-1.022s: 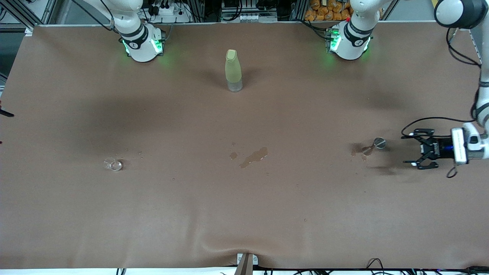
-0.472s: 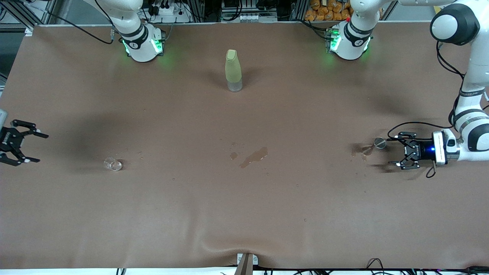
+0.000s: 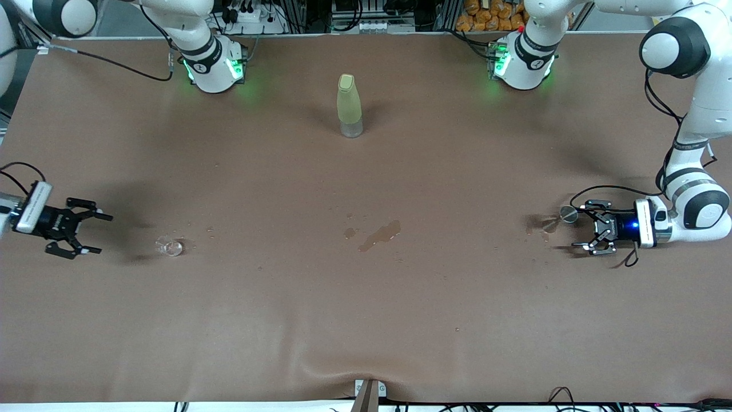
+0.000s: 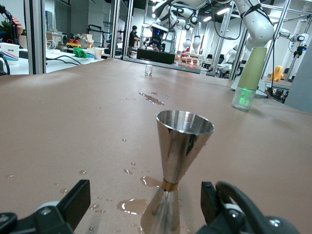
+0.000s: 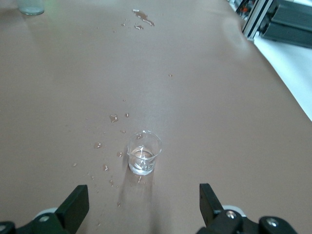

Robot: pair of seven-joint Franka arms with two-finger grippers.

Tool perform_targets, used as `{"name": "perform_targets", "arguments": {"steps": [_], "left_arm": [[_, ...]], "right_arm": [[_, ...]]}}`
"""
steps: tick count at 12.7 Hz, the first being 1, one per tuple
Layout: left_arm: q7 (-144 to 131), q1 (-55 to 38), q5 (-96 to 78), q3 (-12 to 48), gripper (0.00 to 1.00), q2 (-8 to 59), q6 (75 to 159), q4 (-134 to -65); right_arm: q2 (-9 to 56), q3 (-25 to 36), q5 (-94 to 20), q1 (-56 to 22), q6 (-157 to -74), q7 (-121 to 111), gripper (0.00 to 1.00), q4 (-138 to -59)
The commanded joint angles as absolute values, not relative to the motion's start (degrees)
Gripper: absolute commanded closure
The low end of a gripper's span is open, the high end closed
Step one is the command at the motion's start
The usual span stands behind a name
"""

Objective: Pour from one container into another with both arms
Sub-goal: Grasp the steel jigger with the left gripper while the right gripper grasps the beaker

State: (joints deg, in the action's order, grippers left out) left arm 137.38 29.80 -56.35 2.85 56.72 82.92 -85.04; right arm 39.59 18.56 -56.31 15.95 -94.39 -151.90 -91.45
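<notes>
— While both arms sit low at their ends of the table (image 3: 366, 320), what do I have around them?

— Between them, a spill (image 3: 378, 234) and the yellow-green bottle (image 3: 349, 106) standing up by the bases. Nothing blocks either approach.

— Wrist views?

— Left wrist shows the stemmed glass (image 4: 179, 165) is a shiny metal cone, upright in droplets, just ahead of the left gripper (image 3: 584, 226), jaws spread. Right gripper (image 3: 91, 233), released, faces the clear cup (image 5: 143, 153), upright.
</notes>
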Motion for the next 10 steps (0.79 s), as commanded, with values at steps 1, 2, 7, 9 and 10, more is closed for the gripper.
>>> {"name": "perform_targets", "arguments": {"steps": [1, 2, 7, 9, 10], "left_arm": [[139.0, 29.6, -58.4, 2.9, 0.0, 58.0, 81.7, -84.4], [139.0, 29.7, -58.4, 2.9, 0.0, 57.9, 81.5, -84.5], [139.1, 29.7, -60.1, 4.0, 0.16, 59.0, 81.1, -85.8], [139.1, 29.6, -60.1, 4.0, 0.19, 58.9, 80.7, -85.8], [139.1, 29.6, -60.1, 4.0, 0.2, 58.9, 80.7, -85.7]], "right_arm": [[43.2, 18.4, -61.2, 17.3, -91.8, -156.9, 0.0, -90.4], [44.5, 18.4, -63.2, 17.7, -90.9, -158.8, 0.0, -90.4], [49.9, 18.4, -69.9, 19.6, -87.6, -166.6, 0.0, -90.0], [51.8, 18.4, -71.4, 20.2, -85.4, -168.6, 0.0, -89.9], [52.6, 18.4, -72.1, 20.4, -84.3, -169.4, 0.0, -89.7]]}}
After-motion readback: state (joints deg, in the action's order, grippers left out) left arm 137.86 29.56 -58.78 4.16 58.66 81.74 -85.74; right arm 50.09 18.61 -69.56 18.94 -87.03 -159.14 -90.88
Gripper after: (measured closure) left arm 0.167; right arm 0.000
